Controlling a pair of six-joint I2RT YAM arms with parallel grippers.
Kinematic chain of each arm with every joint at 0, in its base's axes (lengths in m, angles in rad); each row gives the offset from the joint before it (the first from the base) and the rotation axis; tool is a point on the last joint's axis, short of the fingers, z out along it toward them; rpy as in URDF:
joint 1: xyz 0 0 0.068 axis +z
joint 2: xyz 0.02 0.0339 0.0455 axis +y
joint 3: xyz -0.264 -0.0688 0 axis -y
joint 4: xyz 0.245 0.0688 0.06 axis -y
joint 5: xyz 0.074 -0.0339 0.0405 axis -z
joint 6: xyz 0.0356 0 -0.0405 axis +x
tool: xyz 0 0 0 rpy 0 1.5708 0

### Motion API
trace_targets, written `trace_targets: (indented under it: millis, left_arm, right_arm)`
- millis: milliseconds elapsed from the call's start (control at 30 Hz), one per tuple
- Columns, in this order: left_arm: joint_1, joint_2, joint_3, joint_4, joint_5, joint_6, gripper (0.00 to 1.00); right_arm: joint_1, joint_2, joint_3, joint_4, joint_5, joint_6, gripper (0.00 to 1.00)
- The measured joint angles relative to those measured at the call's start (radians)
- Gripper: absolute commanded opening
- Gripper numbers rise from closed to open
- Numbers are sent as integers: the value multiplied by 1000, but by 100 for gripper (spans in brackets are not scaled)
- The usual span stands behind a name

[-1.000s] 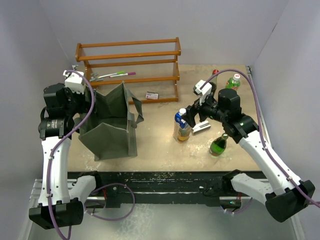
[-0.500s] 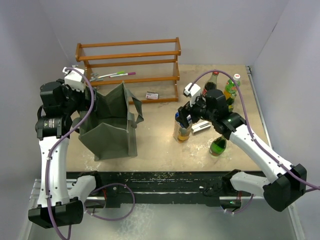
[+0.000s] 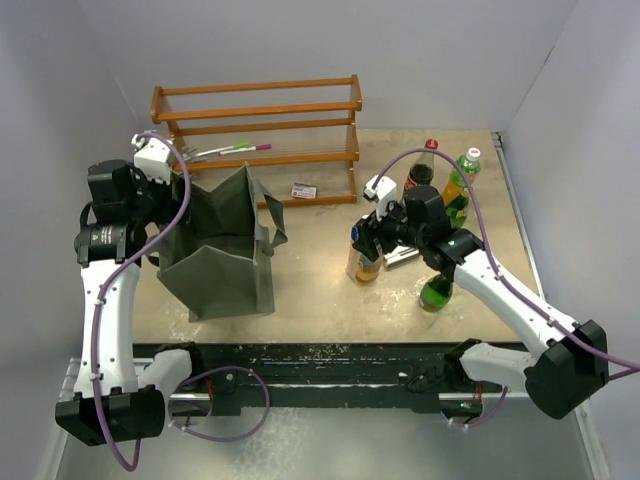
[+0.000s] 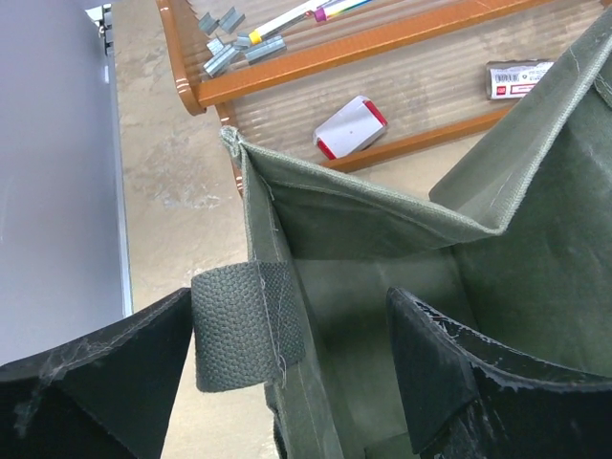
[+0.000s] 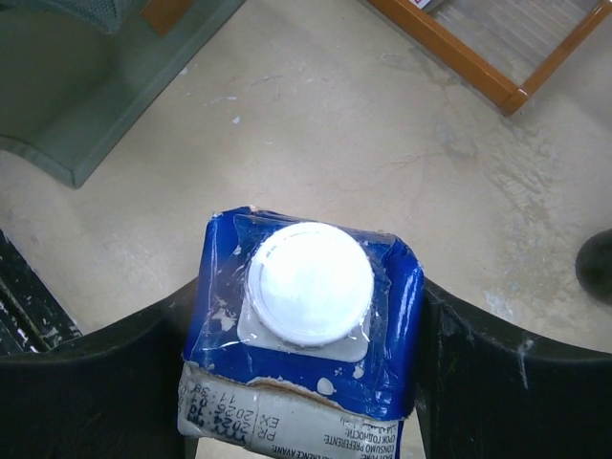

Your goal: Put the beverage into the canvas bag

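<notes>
Left arm point(image 3: 108, 300) and right arm point(image 3: 510, 300): white shell links, black joint housings, black bases point(image 3: 110, 418). Purple cable point(image 3: 187, 195) loops along each. White camera block point(image 3: 152, 155) on each wrist. Left pincer point(image 4: 287, 316) and right pincer point(image 5: 306, 316): fingers point(image 4: 86, 382) matte black, scuffed, flecked with white specks.

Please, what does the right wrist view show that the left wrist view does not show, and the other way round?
Only the right wrist view: the carton with its white cap, the right fingers against both its sides, and part of a dark bottle.
Only the left wrist view: the left fingers open astride the canvas bag wall and strap, plus markers, clips and a small red-and-white box on the wooden rack.
Both: the bag, the rack and the table.
</notes>
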Motion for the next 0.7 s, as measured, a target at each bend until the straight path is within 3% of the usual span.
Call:
trace_targets:
  millis: [367,533,700]
  left_arm:
    - [0,-3,-22,-19,127,-22,32]
    - [0,0,-24,-19,277,-64,12]
    - [0,56,0,-22,456,-129,2]
  right_arm:
    - [5,1,78,-104,3,-26,23]
    - [5,2,186,-240,-8,-48,19]
    - [4,6,360,-327,-63,-72,20]
